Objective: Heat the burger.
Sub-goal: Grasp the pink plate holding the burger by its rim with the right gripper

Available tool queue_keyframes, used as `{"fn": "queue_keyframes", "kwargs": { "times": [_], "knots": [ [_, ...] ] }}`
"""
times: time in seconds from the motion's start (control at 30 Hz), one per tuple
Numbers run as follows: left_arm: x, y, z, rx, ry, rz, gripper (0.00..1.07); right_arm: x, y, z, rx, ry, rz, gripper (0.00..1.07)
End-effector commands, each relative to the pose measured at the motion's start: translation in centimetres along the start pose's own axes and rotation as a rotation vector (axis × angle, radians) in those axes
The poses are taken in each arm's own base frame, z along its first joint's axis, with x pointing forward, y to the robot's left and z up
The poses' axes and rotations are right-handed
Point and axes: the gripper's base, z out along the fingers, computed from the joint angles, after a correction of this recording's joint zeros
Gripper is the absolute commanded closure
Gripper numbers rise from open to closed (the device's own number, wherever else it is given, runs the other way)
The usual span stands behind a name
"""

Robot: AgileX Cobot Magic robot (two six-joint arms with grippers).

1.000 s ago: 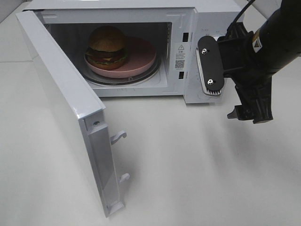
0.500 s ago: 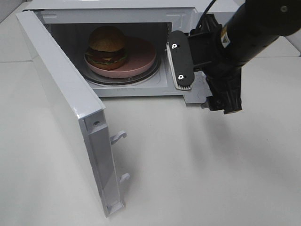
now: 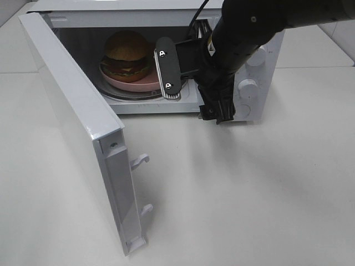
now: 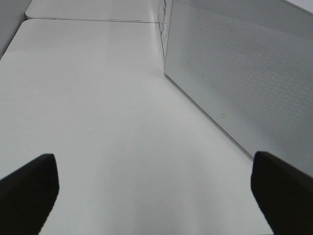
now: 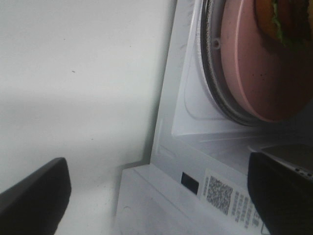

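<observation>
**Desk:** What did you have on the left?

**Me:** My left gripper (image 4: 156, 193) hung over the white table (image 4: 98, 107) with its jaws spread wide and nothing between them. A dotted white panel (image 4: 244, 73) rose beside it. In the high view, the microwave's door (image 3: 77, 122) stood swung open on the left.

**Desk:** And the burger?

**Me:** The burger (image 3: 126, 55) sat inside the microwave (image 3: 150, 108), toward the left of the pink plate (image 3: 147, 83). The plate rested on the glass turntable (image 3: 133, 95).

**Desk:** Right arm?

**Me:** My right gripper (image 3: 194, 88) was at the right of the cavity's mouth, jaws wide apart and empty. One padded finger (image 3: 168, 67) was in front of the plate's right edge, but I couldn't tell whether it touched. Two white knobs (image 3: 248, 87) showed past the arm.
</observation>
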Motion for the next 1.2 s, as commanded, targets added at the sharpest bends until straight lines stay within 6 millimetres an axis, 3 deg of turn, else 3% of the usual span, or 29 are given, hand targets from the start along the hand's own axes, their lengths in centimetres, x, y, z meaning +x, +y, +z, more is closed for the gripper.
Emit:
{"fn": "queue_keyframes", "kwargs": {
  "times": [0.03,0.53,0.87,1.2],
  "knots": [
    [0.1,0.0,-0.2,-0.004,-0.014,-0.005,0.07,-0.4,-0.4,0.3,0.014,-0.014,0.009,0.17],
    [0.1,0.0,-0.2,-0.004,-0.014,-0.005,0.07,-2.2,-2.5,4.2,0.06,-0.052,0.028,0.2],
    [0.1,0.0,-0.2,-0.004,-0.014,-0.005,0.07,-3.4,-3.0,8.1,0.063,-0.069,0.099,0.22],
    [0.1,0.0,-0.2,-0.008,-0.014,-0.003,0.07,-4.1,-3.9,10.0,0.085,-0.082,0.112,0.24]
  ]
}}
